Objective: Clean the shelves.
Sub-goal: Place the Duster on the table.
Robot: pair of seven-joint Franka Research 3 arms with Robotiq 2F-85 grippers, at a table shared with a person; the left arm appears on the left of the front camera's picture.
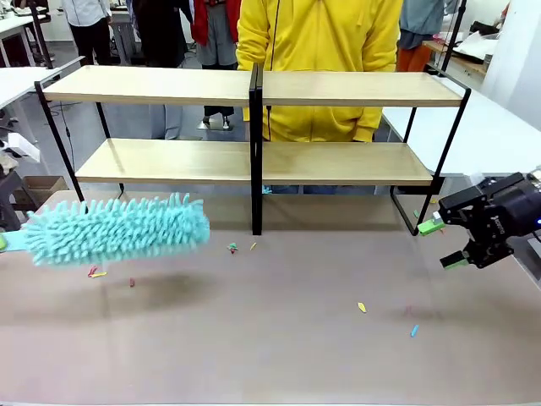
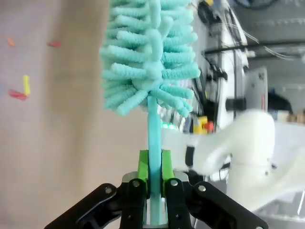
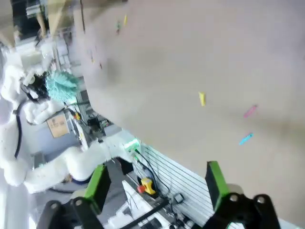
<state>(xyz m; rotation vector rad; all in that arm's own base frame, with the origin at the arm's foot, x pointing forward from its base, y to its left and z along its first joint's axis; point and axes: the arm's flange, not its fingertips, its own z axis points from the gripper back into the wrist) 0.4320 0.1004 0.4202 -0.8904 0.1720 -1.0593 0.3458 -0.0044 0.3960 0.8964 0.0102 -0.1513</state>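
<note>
The shelves (image 1: pixel 254 161) stand across the upper half of the front view. At left, below them, the left gripper (image 2: pixel 152 164) has its jaws clamped tight on the handle of a turquoise duster (image 1: pixel 117 228). At far right, the right gripper (image 1: pixel 444 245) hangs with jaws wide apart, holding nothing, beside the rack's right end.

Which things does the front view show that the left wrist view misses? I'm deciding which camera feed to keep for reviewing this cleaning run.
The front view alone shows the shelves, the person in yellow behind them, and the open, empty right end effector. The left wrist view alone shows the left end effector shut on the duster's thin turquoise handle. Both show the duster with its fluffy turquoise head, the table and small coloured scraps lying on it.
</note>
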